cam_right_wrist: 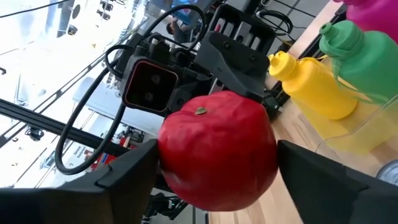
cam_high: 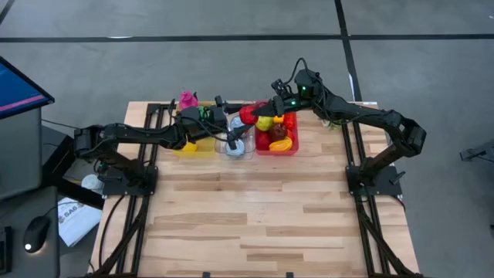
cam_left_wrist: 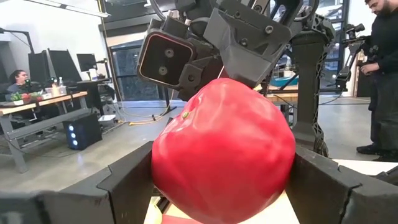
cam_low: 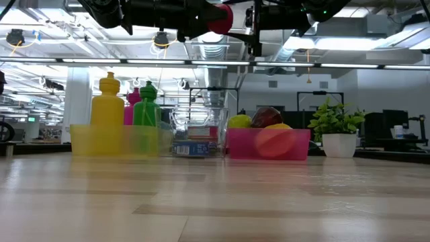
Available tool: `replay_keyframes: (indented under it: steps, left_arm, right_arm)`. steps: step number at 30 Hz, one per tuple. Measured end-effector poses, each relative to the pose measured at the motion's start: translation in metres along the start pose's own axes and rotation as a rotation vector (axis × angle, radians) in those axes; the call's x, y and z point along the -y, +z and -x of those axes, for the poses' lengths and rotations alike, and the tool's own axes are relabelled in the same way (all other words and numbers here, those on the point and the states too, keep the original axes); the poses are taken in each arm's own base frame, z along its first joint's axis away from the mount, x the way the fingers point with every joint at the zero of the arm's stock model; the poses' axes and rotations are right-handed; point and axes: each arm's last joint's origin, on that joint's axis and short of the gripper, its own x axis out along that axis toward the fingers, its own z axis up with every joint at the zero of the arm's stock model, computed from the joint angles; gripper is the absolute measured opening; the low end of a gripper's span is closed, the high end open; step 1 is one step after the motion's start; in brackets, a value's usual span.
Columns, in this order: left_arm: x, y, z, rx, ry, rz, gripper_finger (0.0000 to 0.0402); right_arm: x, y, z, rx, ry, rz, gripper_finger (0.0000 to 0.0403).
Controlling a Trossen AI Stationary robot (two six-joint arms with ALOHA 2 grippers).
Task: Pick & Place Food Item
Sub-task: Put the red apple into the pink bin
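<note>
We see a table (cam_high: 255, 208) of pale butcher-block planks standing on a grey floor (cam_high: 231, 62) crossed by dark seam lines. At the table's far edge three bins sit in a row: a yellow bin (cam_low: 114, 140) holding a yellow bottle (cam_low: 107, 101), a pink bottle (cam_low: 133, 104) and a green bottle (cam_low: 146, 104); a clear bin (cam_low: 197, 133) with a blue-labelled item whose writing is too small to read; and a red bin (cam_low: 269, 143) of assorted fruit. A small potted plant (cam_low: 334, 129) stands beside the red bin.

The red apple (cam_high: 248, 115) is held in the air above the bins, between the clear bin and the red bin. The left gripper (cam_left_wrist: 205, 186) has its jaws on either side of the apple, touching it. The right gripper (cam_right_wrist: 214, 168) meets it from the opposite side, its jaws also bracketing the apple; we cannot tell whether they press on it.

Beyond the table lies an open workshop with exposed ceiling ducts and strip lights (cam_low: 322, 40). A person (cam_left_wrist: 18, 81) sits at a distant desk, and another person (cam_left_wrist: 382, 74) stands at the edge of the left wrist view. Beside the table, a monitor (cam_high: 19, 93) and a mouse (cam_high: 32, 233) rest on a side desk, and on the floor by it lies a printed sheet (cam_high: 73, 216) we cannot read.
</note>
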Motion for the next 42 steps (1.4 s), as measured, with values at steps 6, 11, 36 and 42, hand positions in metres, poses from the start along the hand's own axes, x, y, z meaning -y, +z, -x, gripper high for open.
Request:
replay_keyframes:
  steps: [6,11,36,42]
  left_arm:
    - [0.0,0.0,0.0,-0.001,0.0,0.0,0.0294]
    - [0.0,0.0,0.0,-0.001,0.0,-0.001,0.0308]
    - [-0.005,0.019,0.012,0.033,0.035,-0.007,0.0391]
    - [-0.005,0.022,0.015,0.029,0.04,-0.007,0.0391]
  right_arm:
    - [0.0,0.0,0.0,-0.003,0.003,0.003,0.0266]
    - [0.0,0.0,0.0,-0.003,0.003,0.003,0.0249]
    - [0.034,0.028,0.046,0.031,-0.122,-0.033,0.0244]
    - [0.045,0.02,0.064,0.003,-0.321,-0.001,0.0244]
